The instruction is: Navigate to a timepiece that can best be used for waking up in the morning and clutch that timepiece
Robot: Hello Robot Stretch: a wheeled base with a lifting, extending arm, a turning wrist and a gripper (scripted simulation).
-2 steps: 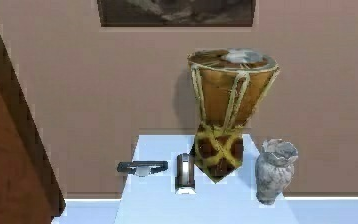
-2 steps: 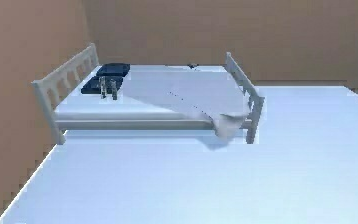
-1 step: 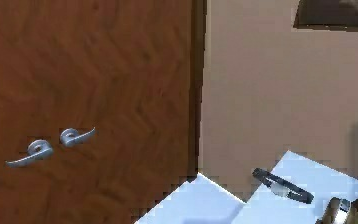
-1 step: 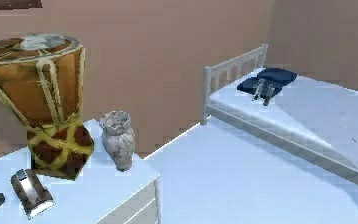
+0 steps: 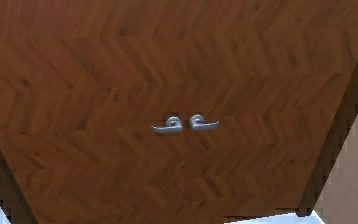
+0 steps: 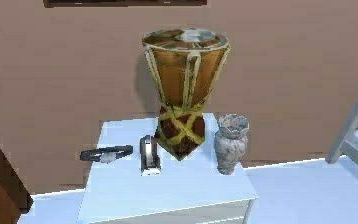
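On the white table (image 6: 202,180), a wristwatch (image 6: 106,154) is noted at the left, then a small upright silver item (image 6: 149,155), judged to be the alarm clock, just beside a drum (image 6: 185,85) and a vase (image 6: 232,142). The wristwatch could be seized in error, or the drum knocked, given the crowding. The state of the jaws cannot be told.

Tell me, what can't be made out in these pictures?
Forward view: wooden doors hide whatever lies behind them.
Arm side view: the small grey upright thing on the white table is too small to name.
Arm side view: white furniture is cut off by the right edge.
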